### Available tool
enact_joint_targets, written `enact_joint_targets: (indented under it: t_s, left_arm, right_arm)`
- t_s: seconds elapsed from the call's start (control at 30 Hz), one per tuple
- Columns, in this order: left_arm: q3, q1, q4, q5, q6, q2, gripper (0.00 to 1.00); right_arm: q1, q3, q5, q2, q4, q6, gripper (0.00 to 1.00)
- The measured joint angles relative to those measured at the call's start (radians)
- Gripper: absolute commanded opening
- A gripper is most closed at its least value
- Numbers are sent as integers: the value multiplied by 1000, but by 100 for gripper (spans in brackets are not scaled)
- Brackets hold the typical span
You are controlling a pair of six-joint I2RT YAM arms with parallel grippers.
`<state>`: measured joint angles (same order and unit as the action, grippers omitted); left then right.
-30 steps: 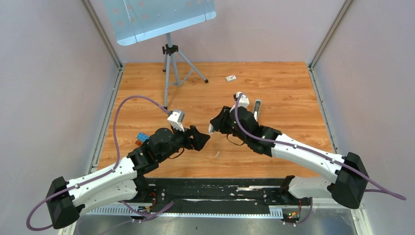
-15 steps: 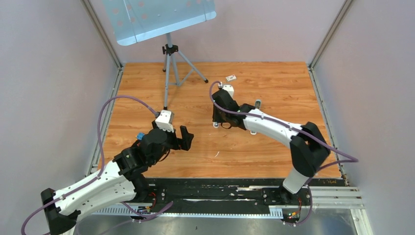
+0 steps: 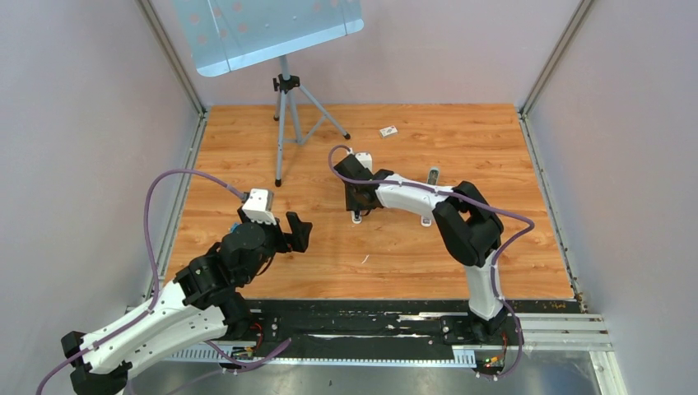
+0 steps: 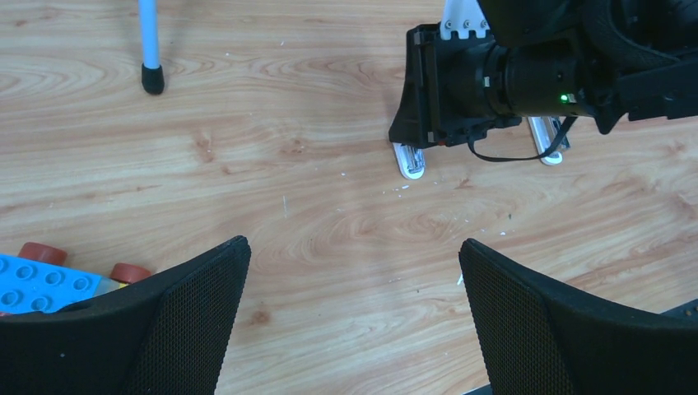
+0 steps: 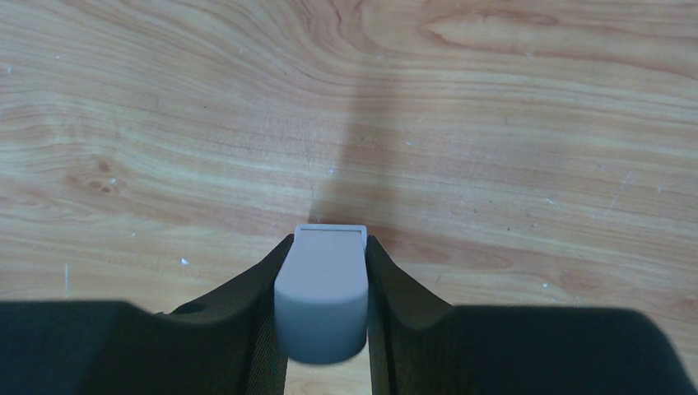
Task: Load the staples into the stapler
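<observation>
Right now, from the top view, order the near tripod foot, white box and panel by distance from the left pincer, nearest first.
1. Near tripod foot: just beyond the left pincer.
2. White box: back, toward the right.
3. Panel: raised at the back edge.

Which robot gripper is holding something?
The right gripper. It is shut on a rounded grey object, while the left gripper is wide open with only the bare wooden table showing between its fingers.

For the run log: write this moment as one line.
left gripper: jaws open, empty, above table | right gripper: jaws shut on pale grey object, probably stapler, low over table | white box: far side, apart
</observation>
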<state>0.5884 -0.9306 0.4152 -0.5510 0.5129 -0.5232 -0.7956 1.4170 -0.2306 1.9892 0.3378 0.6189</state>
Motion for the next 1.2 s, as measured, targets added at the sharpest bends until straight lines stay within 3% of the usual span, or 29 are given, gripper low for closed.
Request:
enact_joint_targets:
  t_s: [0.33, 0.5, 0.73, 0.93, 1.2]
  left_arm:
    - [-10, 0, 45, 0, 19, 2, 100]
    - [23, 0, 86, 0, 19, 2, 100]
    - [55, 0, 97, 16, 0, 4, 100]
    - [65, 0, 88, 91, -52, -11, 100]
    - [105, 0, 54, 238, -131, -82, 100]
  right_arm:
    - [1, 40, 1, 43, 39, 45, 71]
    - [1, 43, 32, 27, 57, 34, 84]
    - [4, 43, 103, -178, 80, -69, 100]
    - [63, 68, 145, -296, 68, -238, 100]
    - [295, 154, 240, -163, 65, -423, 98]
